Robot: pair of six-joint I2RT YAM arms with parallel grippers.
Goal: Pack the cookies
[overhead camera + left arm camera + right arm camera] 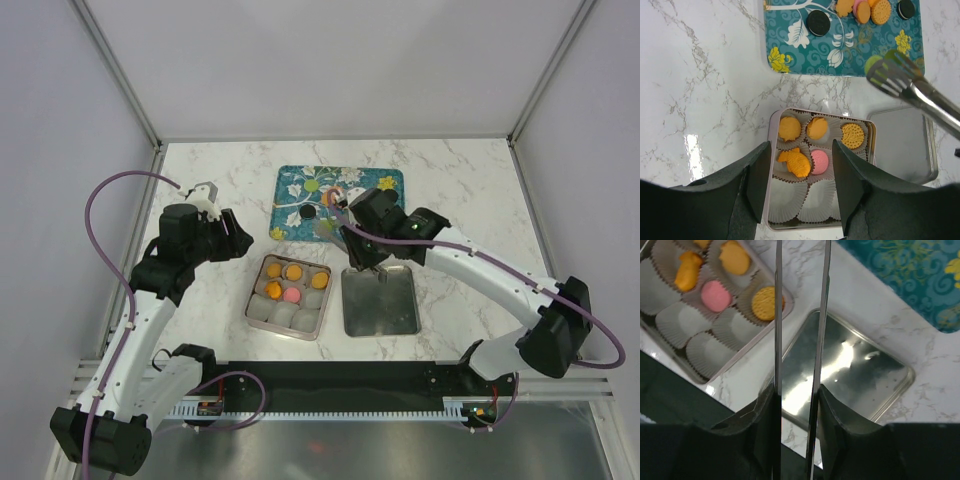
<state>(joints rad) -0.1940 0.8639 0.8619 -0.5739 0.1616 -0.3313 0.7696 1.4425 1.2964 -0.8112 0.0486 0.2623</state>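
Five of the cookies [817, 128] sit in the paper cups [815, 195] of the square tin [771, 125]: three round orange ones across the far row, then a fish-shaped orange one [796, 162] and a pink one [819, 161] side by side in the middle row. The rest are out on the teal tray [790, 50] just past the tin. A black one [817, 22] lies on its own, and a bunch of orange, pink and black ones sits across the middle.

The left gripper [801, 147] hangs over the bare table left of the tin with its fingers spread apart and nothing between them.

The right gripper [797, 400] is pinching a pair of metal tongs [822, 315] — both thin arms run straight out between its fingers. From the left wrist view the tong tips sit over the near right corner of the tray. There's a blurry greenish blob at the tips, but it's not possible to tell whether that's a cookie being held or just something lying under them.

The tin's shiny lid [900, 145] lies flat on the marble table [705, 75] just right of the tin — the right wrist camera looks straight down onto it.
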